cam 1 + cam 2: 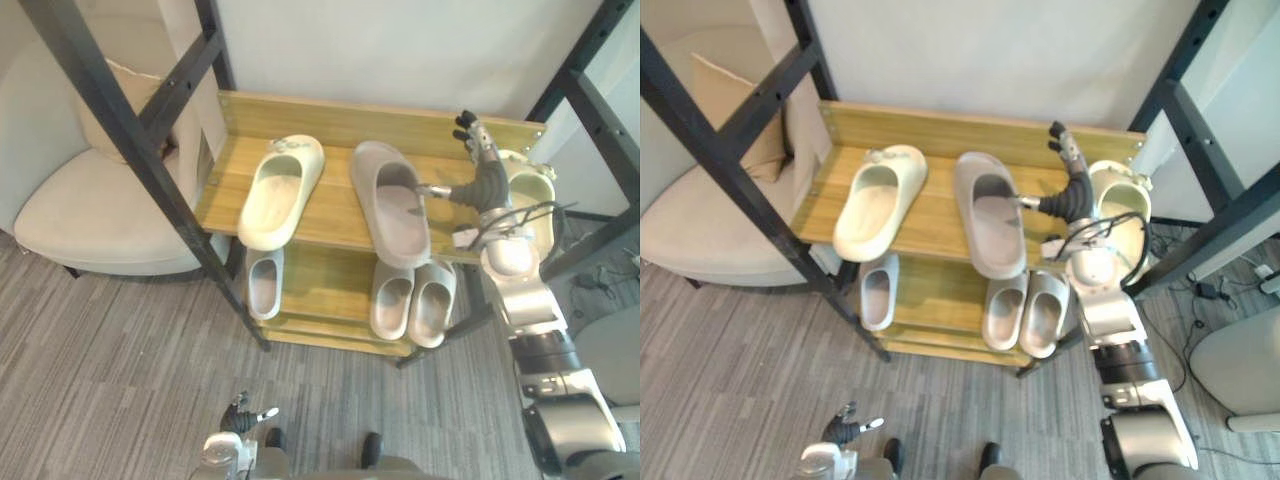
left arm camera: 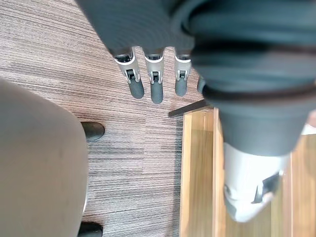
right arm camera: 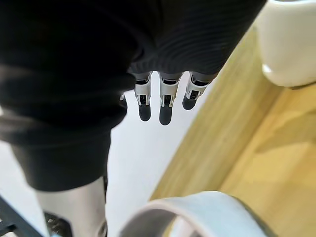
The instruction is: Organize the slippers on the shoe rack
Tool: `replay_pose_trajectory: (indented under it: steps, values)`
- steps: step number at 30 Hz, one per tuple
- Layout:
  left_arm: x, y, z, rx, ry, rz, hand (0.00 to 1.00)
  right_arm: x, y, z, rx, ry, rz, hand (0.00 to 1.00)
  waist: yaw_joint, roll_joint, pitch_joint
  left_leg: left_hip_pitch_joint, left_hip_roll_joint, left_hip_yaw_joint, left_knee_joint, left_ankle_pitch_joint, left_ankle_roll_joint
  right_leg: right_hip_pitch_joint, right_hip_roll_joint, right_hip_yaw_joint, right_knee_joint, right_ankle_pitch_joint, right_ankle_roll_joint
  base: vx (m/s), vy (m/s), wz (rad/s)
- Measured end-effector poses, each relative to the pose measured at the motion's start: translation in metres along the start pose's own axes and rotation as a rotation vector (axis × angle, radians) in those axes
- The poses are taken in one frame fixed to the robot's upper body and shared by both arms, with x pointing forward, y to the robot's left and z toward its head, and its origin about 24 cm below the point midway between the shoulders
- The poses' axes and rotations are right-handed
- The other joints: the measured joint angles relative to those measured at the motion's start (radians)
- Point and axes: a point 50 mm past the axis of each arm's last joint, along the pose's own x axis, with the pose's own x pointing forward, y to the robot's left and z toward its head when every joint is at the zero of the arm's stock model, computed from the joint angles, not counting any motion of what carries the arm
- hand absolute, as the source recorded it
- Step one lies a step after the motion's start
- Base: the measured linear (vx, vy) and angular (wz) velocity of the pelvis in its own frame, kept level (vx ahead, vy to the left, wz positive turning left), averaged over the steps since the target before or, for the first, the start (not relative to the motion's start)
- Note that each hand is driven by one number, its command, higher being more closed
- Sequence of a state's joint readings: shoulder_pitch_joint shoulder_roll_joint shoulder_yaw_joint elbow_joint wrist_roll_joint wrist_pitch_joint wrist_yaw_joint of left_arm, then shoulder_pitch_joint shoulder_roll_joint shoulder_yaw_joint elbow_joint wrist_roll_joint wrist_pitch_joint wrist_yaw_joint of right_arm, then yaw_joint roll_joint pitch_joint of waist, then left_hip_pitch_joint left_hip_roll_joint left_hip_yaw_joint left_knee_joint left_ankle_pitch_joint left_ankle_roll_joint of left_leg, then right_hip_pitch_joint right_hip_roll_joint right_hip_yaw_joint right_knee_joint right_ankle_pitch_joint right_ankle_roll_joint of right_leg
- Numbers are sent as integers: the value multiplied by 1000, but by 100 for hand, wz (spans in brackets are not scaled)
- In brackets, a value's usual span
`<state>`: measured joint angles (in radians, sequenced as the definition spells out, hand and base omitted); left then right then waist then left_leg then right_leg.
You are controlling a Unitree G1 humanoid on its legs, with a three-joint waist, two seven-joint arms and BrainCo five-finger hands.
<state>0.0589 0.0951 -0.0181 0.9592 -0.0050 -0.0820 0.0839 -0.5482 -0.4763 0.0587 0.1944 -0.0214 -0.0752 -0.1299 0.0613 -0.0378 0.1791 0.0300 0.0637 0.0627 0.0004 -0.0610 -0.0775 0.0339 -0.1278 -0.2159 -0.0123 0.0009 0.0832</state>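
The wooden shoe rack (image 1: 330, 215) carries a cream slipper (image 1: 283, 190) on the left of its top shelf and a grey slipper (image 1: 392, 200) in the middle. A second cream slipper (image 1: 530, 190) lies at the shelf's right end, partly behind my right hand (image 1: 485, 170). That hand hovers over the top shelf between the grey and right cream slippers, open, with fingers (image 3: 165, 106) straight toward the back wall and thumb reaching to the grey slipper's edge. On the lower shelf lie one pale grey slipper (image 1: 264, 282) at the left and a pair (image 1: 412, 300) at the right. My left hand (image 1: 240, 418) hangs low over the floor, open.
A beige armchair (image 1: 90, 210) stands left of the rack. Black metal frame beams cross in front at the left (image 1: 130, 140) and rise at the right (image 1: 590, 100). A grey seat (image 1: 1240, 370) sits at the right. Grey carpet (image 1: 120, 370) lies before the rack.
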Motion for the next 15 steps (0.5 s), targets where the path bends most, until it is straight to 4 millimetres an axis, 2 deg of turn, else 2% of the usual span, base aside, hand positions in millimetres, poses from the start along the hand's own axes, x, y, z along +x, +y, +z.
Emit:
replay_pose_trajectory:
  steps: [5,11,15]
  values:
    - [0,0,2,-11,-8,2,0,6,7,-3,-20,26,35,0,3,0,8,-15,-2,-24,1,2,1,-1,-2,-26,0,0,0,8,2,15]
    - [1,1,8,-25,-27,2,0,23,11,1,-42,29,49,0,10,1,34,-36,-11,-39,1,10,8,-13,-11,-39,0,7,4,-9,13,8]
    - [2,1,13,-42,-53,5,0,34,16,11,-56,2,74,0,16,2,64,-39,-12,-42,2,14,13,-14,-12,-39,-1,28,2,-19,16,2]
